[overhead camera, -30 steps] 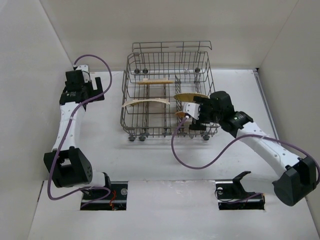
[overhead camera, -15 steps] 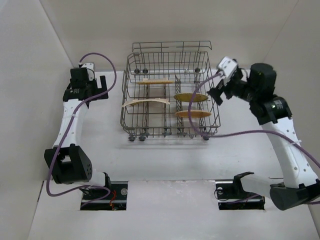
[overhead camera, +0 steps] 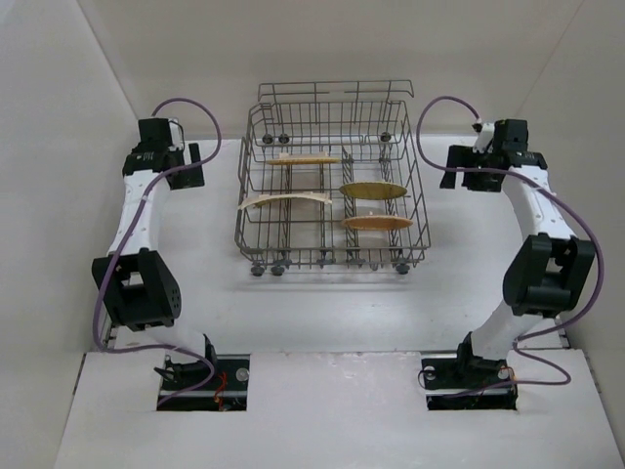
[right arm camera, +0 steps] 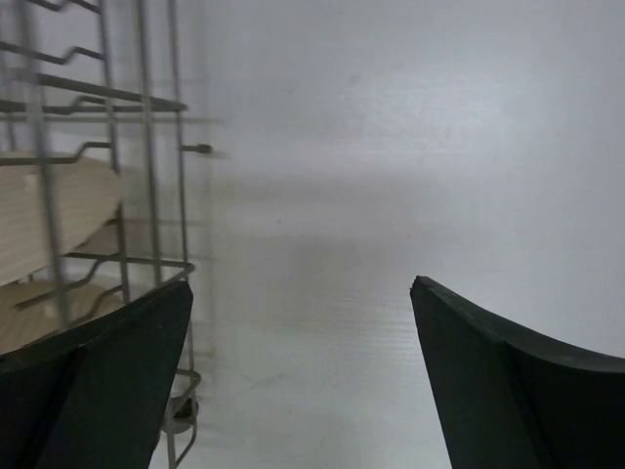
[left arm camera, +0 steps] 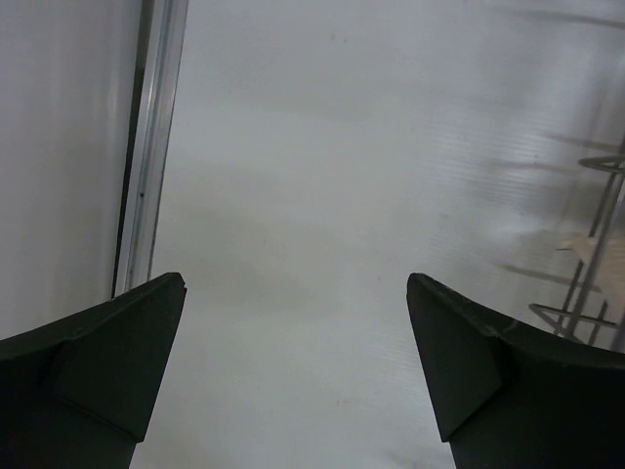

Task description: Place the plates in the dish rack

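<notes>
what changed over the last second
The right arm pulled away from the front right plate, leaving it in the rack, and swung out to the rack's right; its jaws stand open and empty. The left arm edged slightly farther back. The rack and the other three plates stayed put.

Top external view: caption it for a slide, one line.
Four plates sit in the dish rack; left gripper and right gripper hang open either side.
</notes>
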